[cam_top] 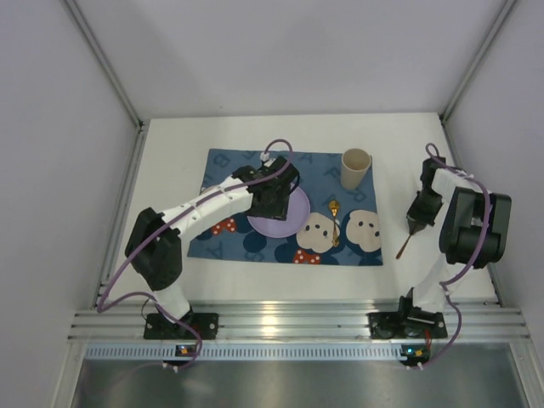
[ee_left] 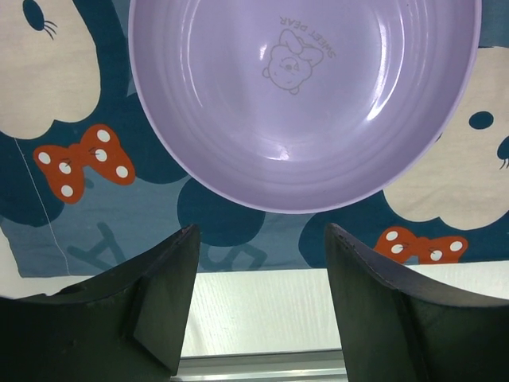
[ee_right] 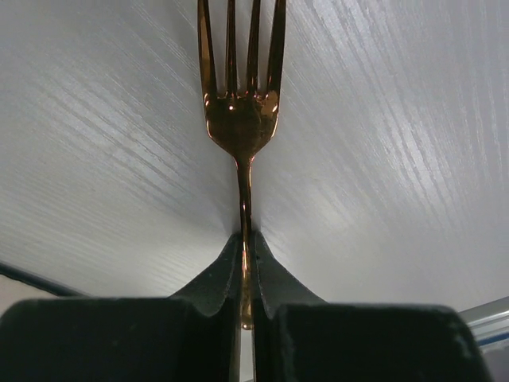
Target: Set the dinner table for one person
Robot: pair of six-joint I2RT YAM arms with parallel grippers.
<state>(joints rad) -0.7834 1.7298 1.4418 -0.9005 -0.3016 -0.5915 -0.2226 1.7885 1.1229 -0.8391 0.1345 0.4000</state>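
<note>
On the white dinner table (cam_top: 170, 170) lies a blue cartoon placemat (cam_top: 229, 170) with a purple bowl (cam_top: 293, 219) on it. My left gripper (cam_top: 274, 200) hovers over the bowl's left side. In the left wrist view it (ee_left: 262, 294) is open, with the bowl (ee_left: 302, 95) beyond its dark fingers (ee_left: 163, 302) and nothing between them. A gold fork (cam_top: 404, 246) lies right of the mat. My right gripper (cam_top: 414, 223) is shut on its thin handle. In the right wrist view the fork (ee_right: 241, 119) points its tines away from the closed gripper (ee_right: 247, 247), low over the tabletop.
A beige cup (cam_top: 356, 168) stands at the mat's back right corner. A gold spoon (cam_top: 335, 219) lies on the mat right of the bowl. An aluminium rail (cam_top: 297, 319) runs along the table's near edge. White walls enclose the left, back and right sides.
</note>
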